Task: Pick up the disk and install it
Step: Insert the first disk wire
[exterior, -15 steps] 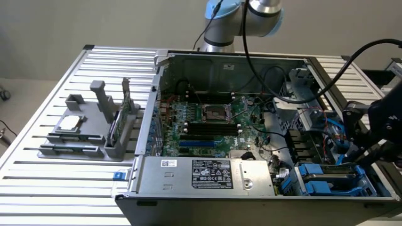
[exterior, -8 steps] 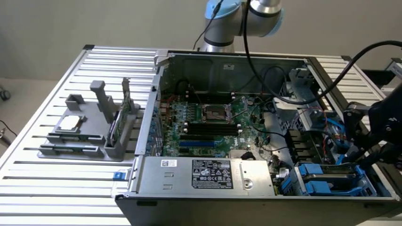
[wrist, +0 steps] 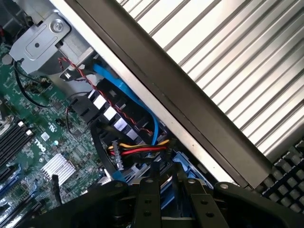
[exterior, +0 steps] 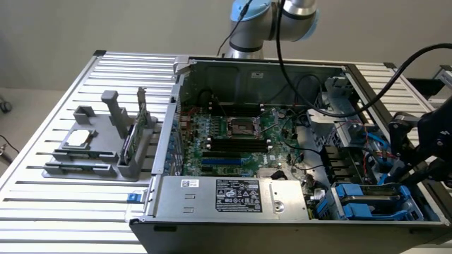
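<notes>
**Desk:** Where do you have the arm?

**Me:** I see the end effector [exterior: 404, 172] low over the drive bay [exterior: 374, 211]. That bay is in the near corner of the open computer case [exterior: 282, 227], at the exterior view's right.

**Desk:** Is it gripping anything?

**Me:** I cannot tell whether it is open, closed or clamped on something. On my wrist view there is blue plastic right against its black body, and I can't make out more than that.

**Desk:** And the disk?

**Me:** Going by its blue carrier frame, the disk [exterior: 363, 191] lies in that bay, just under the end effector. I can't say whether the two touch. The wrist camera also gives me a blue cable [wrist: 128, 97] and a red, yellow and black wire bundle [wrist: 137, 149], both close to the case wall.

**Desk:** What's on the worktop?

**Me:** The worktop [exterior: 42, 201] carries a grey holder [exterior: 84, 169] at the exterior view's left, well apart from the bay. A small silver chip [exterior: 78, 138] lies flat on it. A green card [exterior: 129, 140] stands on edge in one of its slots.
</notes>
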Tool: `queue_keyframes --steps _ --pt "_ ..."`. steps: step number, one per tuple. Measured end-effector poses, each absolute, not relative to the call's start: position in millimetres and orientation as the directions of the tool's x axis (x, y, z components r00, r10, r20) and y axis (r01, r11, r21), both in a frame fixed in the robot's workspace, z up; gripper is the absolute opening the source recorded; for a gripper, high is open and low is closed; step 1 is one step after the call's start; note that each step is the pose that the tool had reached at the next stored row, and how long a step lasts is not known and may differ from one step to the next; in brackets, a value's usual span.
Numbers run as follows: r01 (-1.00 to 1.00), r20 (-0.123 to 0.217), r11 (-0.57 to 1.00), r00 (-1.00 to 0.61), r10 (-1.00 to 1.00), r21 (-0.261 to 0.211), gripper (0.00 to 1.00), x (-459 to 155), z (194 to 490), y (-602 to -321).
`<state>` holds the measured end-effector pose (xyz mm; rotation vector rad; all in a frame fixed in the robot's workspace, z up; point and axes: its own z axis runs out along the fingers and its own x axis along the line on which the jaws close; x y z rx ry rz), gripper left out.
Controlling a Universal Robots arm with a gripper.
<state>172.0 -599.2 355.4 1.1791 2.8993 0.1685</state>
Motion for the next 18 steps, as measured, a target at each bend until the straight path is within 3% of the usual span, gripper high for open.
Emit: queue_keyframes --steps 18 --pt "0.762 0.045 0.638 -0.645 0.763 0.109 0.25 172.3 353.2 -606.7"
